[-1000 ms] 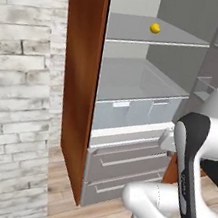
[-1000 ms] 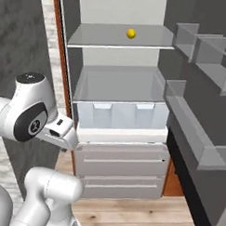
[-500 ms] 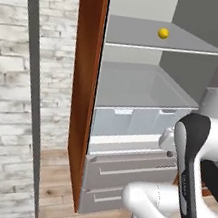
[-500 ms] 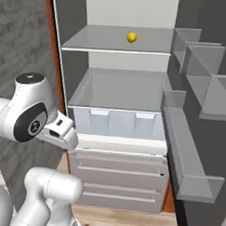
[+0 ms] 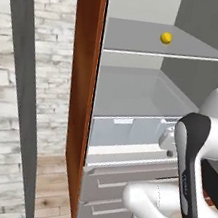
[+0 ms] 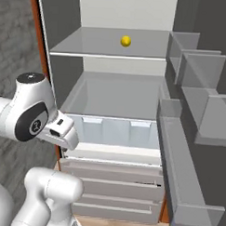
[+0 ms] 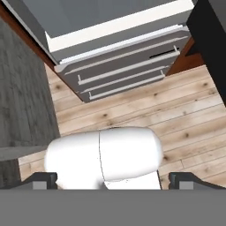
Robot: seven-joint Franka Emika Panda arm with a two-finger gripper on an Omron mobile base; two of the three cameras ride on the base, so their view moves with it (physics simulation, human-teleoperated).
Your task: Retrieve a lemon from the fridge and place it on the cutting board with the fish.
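The tool point(image 7: 112, 178), a two-finger thing with small dark tips, stands spread wide with nothing between them; in the hand view it looks down over pale wooden floorboards point(image 7: 145, 110), with the grey lower drawers point(image 7: 123, 62) of the fridge up at twelve o'clock. So it points at the floor, well apart from anything it is meant to fetch.

From the left base view, the tall grey-silver fridge point(image 5: 132, 105) stands with its shelved pale interior exposed, and the small bright yellow round lemon point(image 5: 165, 38) sits on the upper grey shelf point(image 5: 157, 51), toward one o'clock. The white arm is folded low at five o'clock. A reddish-brown wooden side panel point(image 5: 78, 90) flanks the opening at nine o'clock; I reckon a wide swing upward could clip it.

From the right base view, the lemon sits near twelve o'clock, deep on that shelf, and the door's translucent grey bins point(image 6: 189, 113) jut in at three o'clock. The reach looks long and high. My worry is that the tips nudge the round fruit before closing and send it rolling to the back, or that the elbow catches those bins or the clear crisper drawer point(image 6: 116, 131) on the way up.
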